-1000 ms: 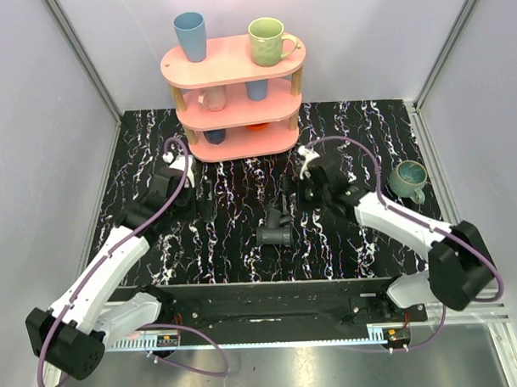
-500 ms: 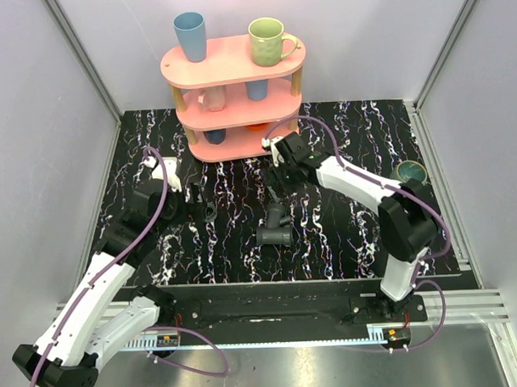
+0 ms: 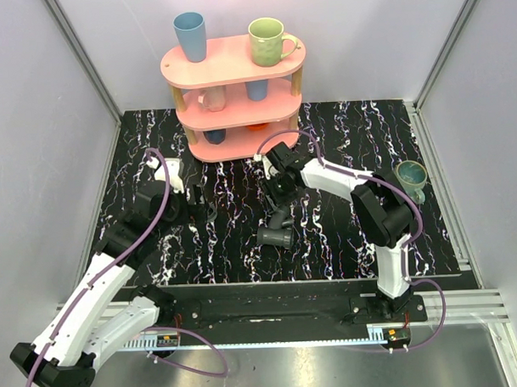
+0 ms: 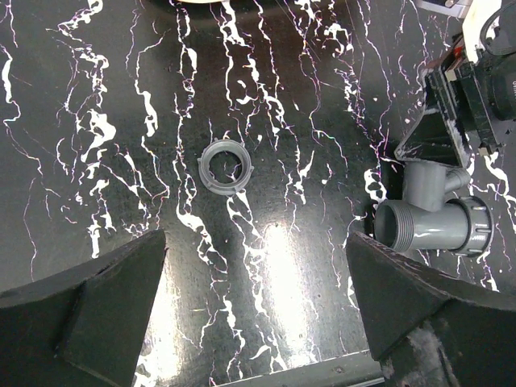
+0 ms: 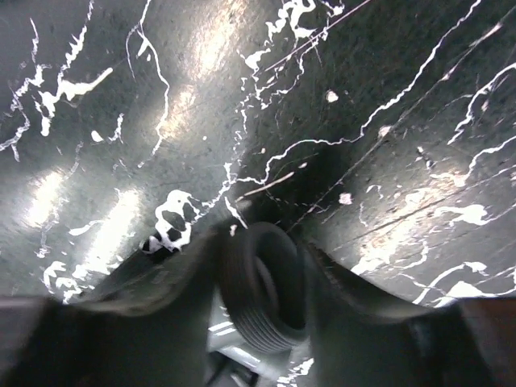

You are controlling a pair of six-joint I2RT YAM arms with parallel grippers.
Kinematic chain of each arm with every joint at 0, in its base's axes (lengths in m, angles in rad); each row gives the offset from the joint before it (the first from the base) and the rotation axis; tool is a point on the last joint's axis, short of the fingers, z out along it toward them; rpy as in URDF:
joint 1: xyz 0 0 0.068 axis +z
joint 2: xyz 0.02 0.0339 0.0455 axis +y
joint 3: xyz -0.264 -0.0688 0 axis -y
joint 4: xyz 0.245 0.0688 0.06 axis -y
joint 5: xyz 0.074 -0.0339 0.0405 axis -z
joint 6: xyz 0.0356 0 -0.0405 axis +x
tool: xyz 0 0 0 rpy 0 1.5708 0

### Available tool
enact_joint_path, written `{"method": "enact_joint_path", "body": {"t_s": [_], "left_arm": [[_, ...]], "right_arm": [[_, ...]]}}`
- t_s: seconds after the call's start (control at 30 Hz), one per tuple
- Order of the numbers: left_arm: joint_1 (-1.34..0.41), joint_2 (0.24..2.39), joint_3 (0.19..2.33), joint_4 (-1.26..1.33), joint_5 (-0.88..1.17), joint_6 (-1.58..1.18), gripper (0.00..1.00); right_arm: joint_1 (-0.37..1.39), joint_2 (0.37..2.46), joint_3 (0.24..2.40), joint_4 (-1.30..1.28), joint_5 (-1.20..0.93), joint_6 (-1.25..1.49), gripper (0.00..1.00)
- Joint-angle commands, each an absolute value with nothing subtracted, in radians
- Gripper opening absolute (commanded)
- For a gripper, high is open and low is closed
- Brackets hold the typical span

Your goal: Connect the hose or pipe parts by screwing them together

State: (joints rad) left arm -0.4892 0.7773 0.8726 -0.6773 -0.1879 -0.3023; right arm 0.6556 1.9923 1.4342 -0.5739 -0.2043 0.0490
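A grey T-shaped pipe fitting (image 3: 277,234) lies mid-mat and also shows in the left wrist view (image 4: 439,219). My right gripper (image 3: 282,199) reaches down onto its upright branch. In the right wrist view the threaded end (image 5: 266,294) sits between the blurred fingers, which press in on both sides of my right gripper (image 5: 262,282). A loose grey ring nut (image 4: 226,167) lies flat on the mat to the left of the fitting. My left gripper (image 4: 256,298) hovers near it, wide open and holding nothing; from above, the left gripper (image 3: 199,202) is left of the fitting.
A pink three-tier shelf (image 3: 238,101) with cups stands at the back. A blue-green mug (image 3: 408,178) sits at the right of the mat. The black base rail (image 3: 271,299) runs along the near edge.
The right arm swung left from the mug side to the fitting, and its jaws narrowed around the branch. The left gripper moved slightly and stayed open.
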Motion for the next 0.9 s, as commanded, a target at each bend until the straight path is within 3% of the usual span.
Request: {"method": "enact_joint_path", "body": {"t_s": [0.0, 0.07, 0.3, 0.4, 0.5, 0.53, 0.6, 0.63, 0.73, 0.87], "left_arm": [[-0.494, 0.756, 0.859, -0.624, -0.225, -0.291, 0.99], [-0.494, 0.758, 0.861, -0.626, -0.227, -0.293, 0.99], [-0.494, 0.767, 0.861, -0.626, -0.219, -0.299, 0.99], [-0.494, 0.77, 0.861, -0.626, -0.216, -0.302, 0.99], [-0.494, 0.769, 0.861, -0.626, -0.215, -0.305, 0.99], [-0.495, 0.769, 0.861, -0.626, -0.215, -0.305, 0.99], [-0.495, 0.769, 0.859, -0.626, -0.215, -0.305, 0.99], [-0.495, 0.767, 0.859, -0.626, -0.215, -0.305, 0.99], [-0.497, 0.767, 0.857, -0.626, -0.216, -0.305, 0.99], [-0.505, 0.764, 0.856, -0.627, -0.224, -0.305, 0.99]], "right_arm": [[0.664, 1.95, 1.398, -0.552, -0.219, 0.092, 0.43], [0.661, 1.91, 1.364, -0.535, -0.174, 0.115, 0.3], [0.493, 1.783, 1.217, -0.496, -0.066, 0.374, 0.03], [0.408, 1.7, 1.126, -0.485, 0.012, 0.513, 0.02], [0.368, 1.568, 1.005, -0.45, 0.188, 0.703, 0.11], [0.368, 1.531, 0.976, -0.442, 0.225, 0.757, 0.2], [0.368, 1.424, 0.889, -0.395, 0.235, 0.893, 0.28], [0.368, 1.395, 0.861, -0.359, 0.21, 0.922, 0.39], [0.373, 1.338, 0.831, -0.324, 0.149, 0.931, 0.53], [0.374, 1.31, 0.876, -0.466, 0.144, 0.797, 0.71]]}}
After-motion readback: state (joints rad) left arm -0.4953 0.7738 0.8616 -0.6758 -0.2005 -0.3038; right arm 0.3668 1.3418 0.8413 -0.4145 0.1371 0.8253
